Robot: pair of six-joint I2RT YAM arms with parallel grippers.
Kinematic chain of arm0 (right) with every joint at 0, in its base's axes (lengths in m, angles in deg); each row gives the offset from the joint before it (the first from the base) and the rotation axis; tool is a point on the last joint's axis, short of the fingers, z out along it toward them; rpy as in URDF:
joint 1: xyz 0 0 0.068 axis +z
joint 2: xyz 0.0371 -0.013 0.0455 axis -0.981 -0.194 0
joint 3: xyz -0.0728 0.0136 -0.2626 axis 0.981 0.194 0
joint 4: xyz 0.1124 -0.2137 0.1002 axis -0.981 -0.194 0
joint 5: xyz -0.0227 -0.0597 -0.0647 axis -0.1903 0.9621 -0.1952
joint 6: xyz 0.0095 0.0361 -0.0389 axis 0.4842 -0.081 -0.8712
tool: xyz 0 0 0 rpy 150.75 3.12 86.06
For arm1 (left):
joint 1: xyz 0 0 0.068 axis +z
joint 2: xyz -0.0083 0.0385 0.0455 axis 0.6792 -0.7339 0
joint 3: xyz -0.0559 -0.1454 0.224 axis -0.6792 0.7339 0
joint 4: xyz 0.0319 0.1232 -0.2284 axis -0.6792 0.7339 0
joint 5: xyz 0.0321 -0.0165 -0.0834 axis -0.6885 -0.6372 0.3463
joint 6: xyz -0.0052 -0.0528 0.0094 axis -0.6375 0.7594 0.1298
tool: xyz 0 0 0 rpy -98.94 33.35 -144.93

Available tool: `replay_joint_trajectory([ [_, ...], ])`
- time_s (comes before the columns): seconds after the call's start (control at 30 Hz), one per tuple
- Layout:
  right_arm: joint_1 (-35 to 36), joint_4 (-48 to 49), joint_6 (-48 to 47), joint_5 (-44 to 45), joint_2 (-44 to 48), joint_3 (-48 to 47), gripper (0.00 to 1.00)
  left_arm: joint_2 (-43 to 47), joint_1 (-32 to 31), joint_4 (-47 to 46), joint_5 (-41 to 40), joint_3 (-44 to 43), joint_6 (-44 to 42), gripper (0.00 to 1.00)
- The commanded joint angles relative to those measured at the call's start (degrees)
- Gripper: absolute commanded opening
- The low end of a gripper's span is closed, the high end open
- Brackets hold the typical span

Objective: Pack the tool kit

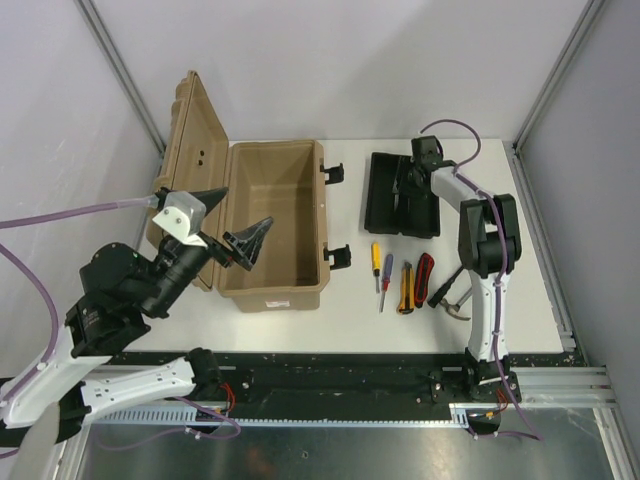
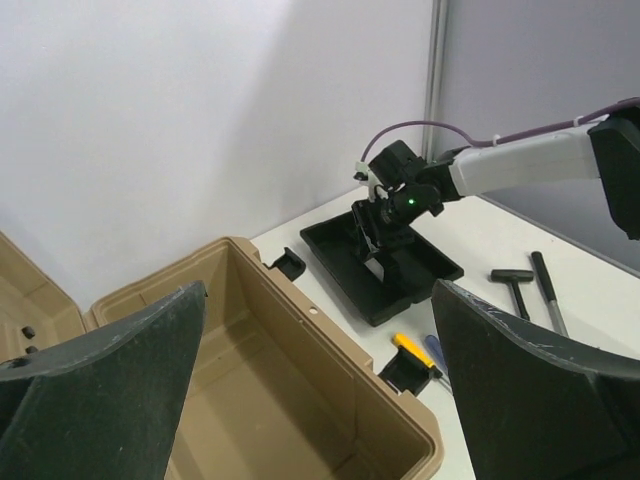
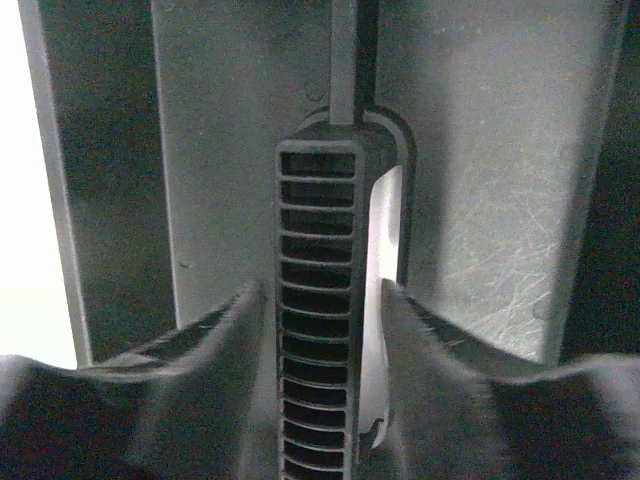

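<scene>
Right gripper (image 3: 322, 295) has its jaws partly open around the ribbed handle (image 3: 320, 200) of the black tray (image 1: 385, 205), which sits on the desk (image 1: 345, 315) beside the open toolbox (image 1: 270, 298). Lifting straight and level seems safest. Left gripper (image 1: 228, 220) has its jaws apart.

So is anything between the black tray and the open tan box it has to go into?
No. Nothing lies on the table between the tray and the box, but the left claw hangs open right over the box's opening, near the lid, and could block the tray going in.
</scene>
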Motion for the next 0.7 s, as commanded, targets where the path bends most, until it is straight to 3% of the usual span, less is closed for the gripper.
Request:
replay_joint_trajectory([
  [0.0,0.52,4.68,0.20,4.15,5.57,2.29,0.67,0.46,-0.25,-2.95,-2.19,0.52,-2.89,0.99],
  [0.1,0.43,7.12,0.82,4.61,10.64,4.76,0.82,0.23,-0.25,-3.15,-1.73,0.46,-4.21,0.99],
  [0.3,-0.24,2.04,3.13,9.42,17.05,1.44,0.89,0.01,-0.24,-3.39,-1.63,-0.51,-6.25,0.99],
  [0.43,-1.29,-4.74,10.32,14.96,24.06,5.03,0.82,0.45,-0.24,-3.41,-2.06,-0.50,-6.95,0.99],
  [0.67,-3.33,-13.40,27.19,22.14,41.30,28.02,0.68,1.93,-0.24,-3.65,-1.89,1.36,-6.69,0.99],
])
